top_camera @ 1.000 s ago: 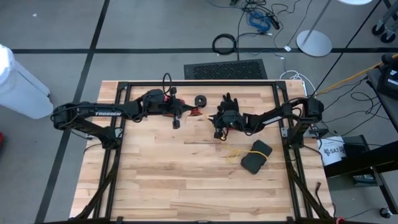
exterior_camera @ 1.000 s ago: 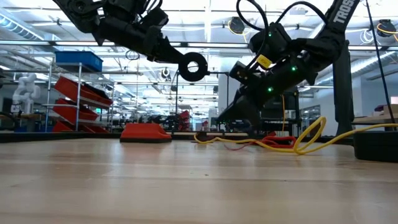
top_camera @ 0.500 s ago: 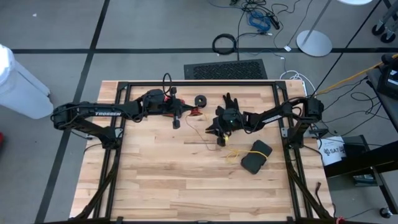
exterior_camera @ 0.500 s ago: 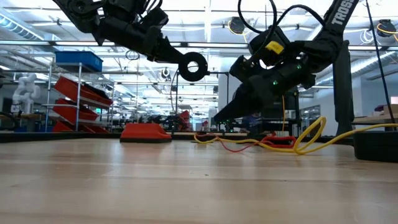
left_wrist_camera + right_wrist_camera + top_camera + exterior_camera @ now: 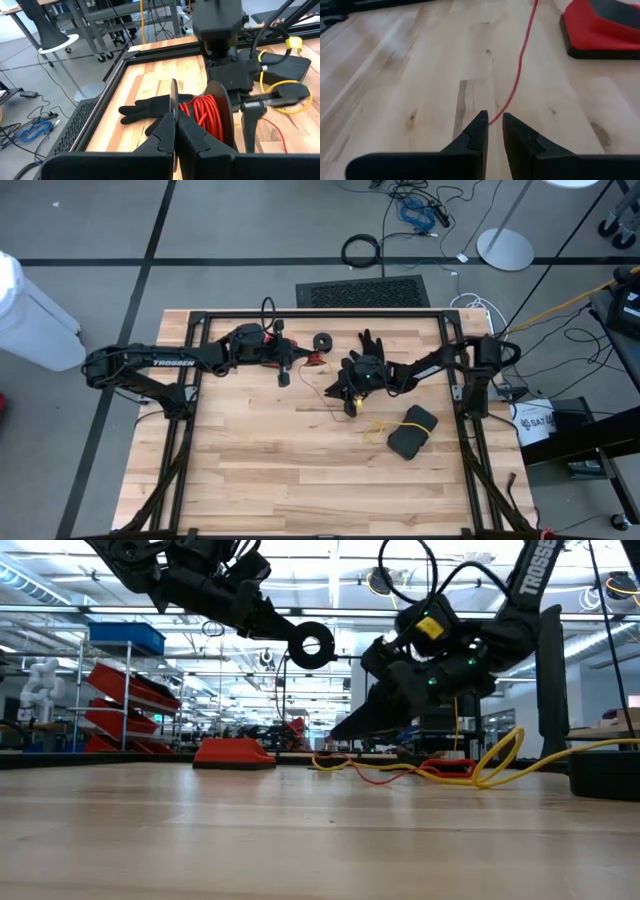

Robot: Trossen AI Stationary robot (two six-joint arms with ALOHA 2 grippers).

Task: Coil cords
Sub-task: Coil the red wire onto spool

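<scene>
My left gripper (image 5: 175, 131) is raised over the table's far middle, shut on a round black reel (image 5: 312, 645) wound with red-orange cord (image 5: 201, 114). From there the red-orange cord (image 5: 520, 65) runs down across the table beneath my right gripper (image 5: 492, 131), which slants low over the wood and is slightly open and empty. The yellow cord (image 5: 500, 755) lies in loose loops on the table at the right. A second black reel (image 5: 322, 341) lies flat near the far edge. My left gripper pinches the thin rim of one reel flange (image 5: 173, 102) between its two fingers, which point nearly level from the table's left. The reel is lifted clear, its flanges upright. My right gripper hovers above the single red-orange strand (image 5: 496, 118), its fingertips slightly parted, slanting down toward the table's left. The strand runs on away from the fingers along the wood.
A black glove (image 5: 368, 343) lies by the far edge, beside the right arm. A black pouch (image 5: 412, 431) sits at the right, near the yellow loops. A flat red and black object (image 5: 235, 752) rests on the table below the reel. Bare wood fills the near half.
My right gripper has rolled about its own axis and tipped further down, its fingertips swinging a little toward the table's left and lower over the wood, still slightly open above the red-orange cord. The left gripper and reel have kept still.
</scene>
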